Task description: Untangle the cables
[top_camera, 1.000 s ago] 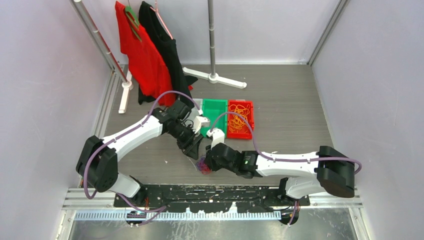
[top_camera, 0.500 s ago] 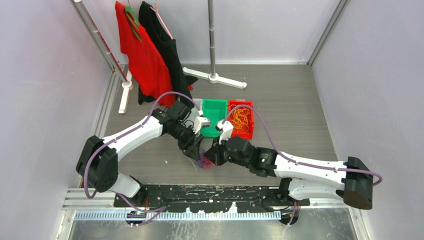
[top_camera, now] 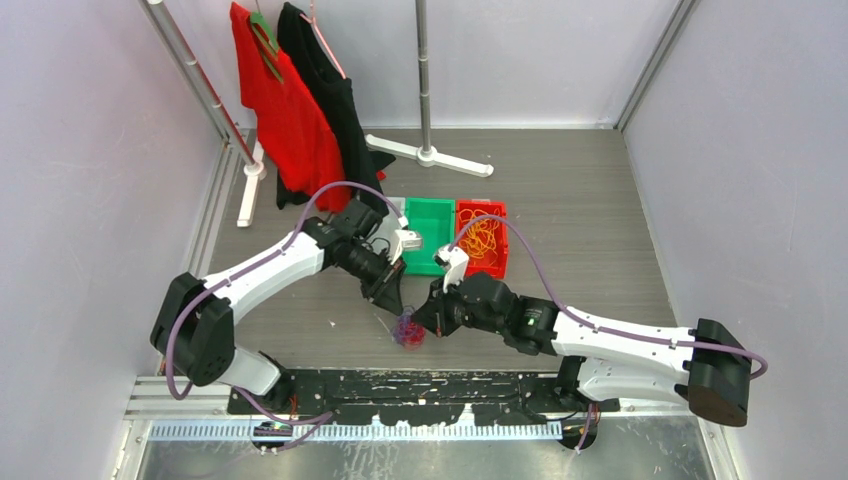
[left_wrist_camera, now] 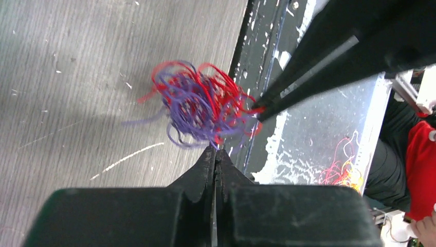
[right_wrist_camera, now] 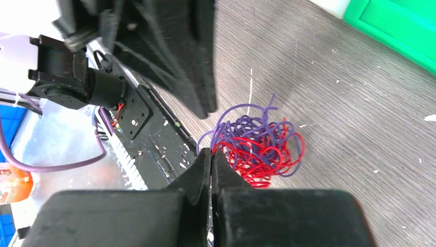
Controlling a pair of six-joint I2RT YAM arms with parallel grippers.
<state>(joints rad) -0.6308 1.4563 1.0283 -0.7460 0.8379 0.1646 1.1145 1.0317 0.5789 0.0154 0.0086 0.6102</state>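
While orange cables [top_camera: 481,238] sit in red bin [top_camera: 481,205], red-purple wad [top_camera: 408,330] outside

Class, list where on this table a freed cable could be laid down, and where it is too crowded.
Free: bare table right of the red bin and behind it. Crowded: around the cable wad, where left gripper and right gripper meet.

Matt grey wood-grain table [right_wrist_camera: 360,103], smooth plastic-coated red and purple cables [right_wrist_camera: 257,146], glossy green plastic bin [right_wrist_camera: 406,25]
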